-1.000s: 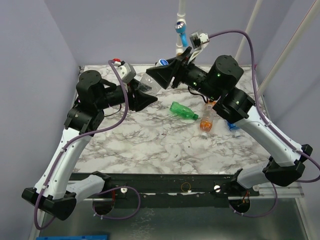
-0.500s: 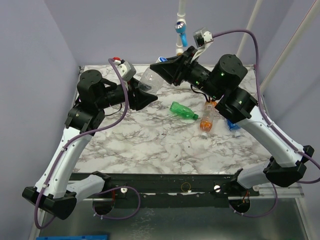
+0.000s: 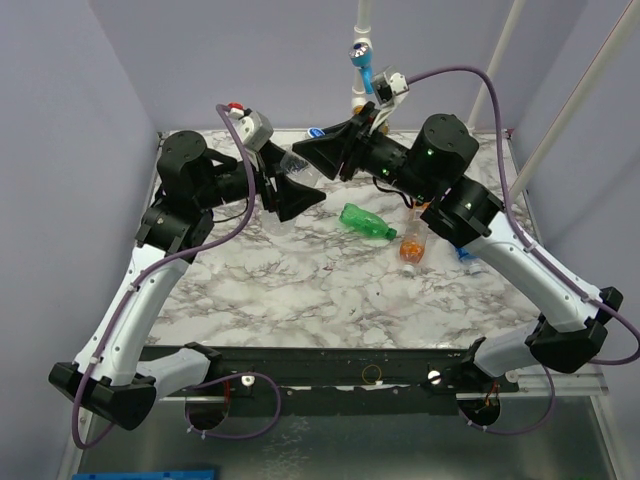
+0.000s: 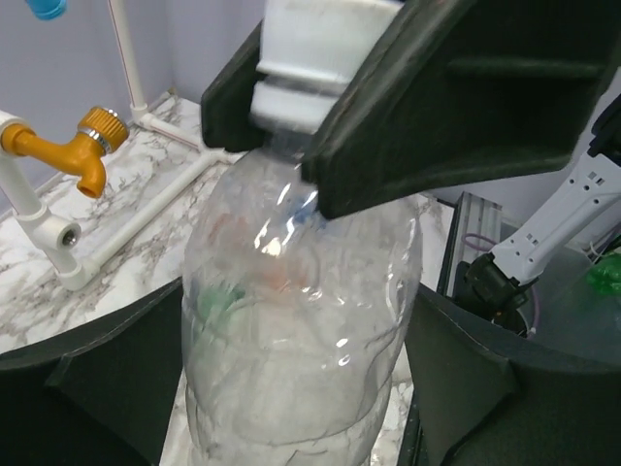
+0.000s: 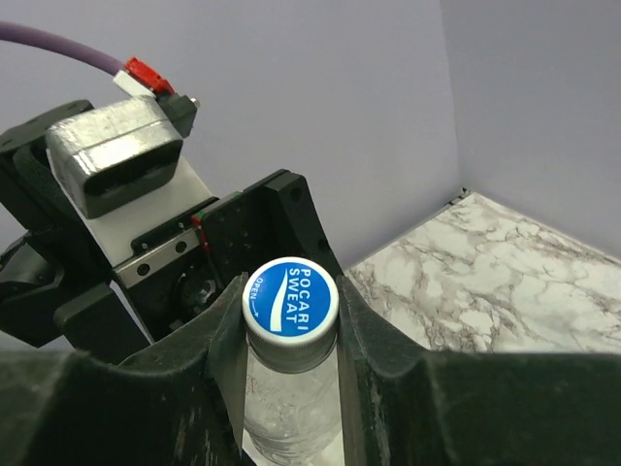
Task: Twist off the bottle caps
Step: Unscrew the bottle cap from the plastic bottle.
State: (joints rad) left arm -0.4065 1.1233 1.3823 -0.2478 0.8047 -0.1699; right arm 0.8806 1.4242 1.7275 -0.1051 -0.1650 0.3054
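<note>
R end effector (image 5: 290,328) is clamped on the blue cap (image 5: 289,299) of the clear bottle (image 4: 291,330). L end effector (image 4: 296,398) is wide apart, fingers (image 4: 107,379) flanking the bottle body. The bottle sits above the counter (image 3: 300,275) btwn the two, long axis roughly upright, cap end up in the R, base down.

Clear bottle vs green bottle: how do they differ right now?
The clear bottle is colourless; the green bottle is tinted green. The clear bottle is held in the air between the arms, the right pincer shut on its cap; the green bottle lies on its side on the marble table, with nothing touching it. Both are small plastic bottles.
</note>
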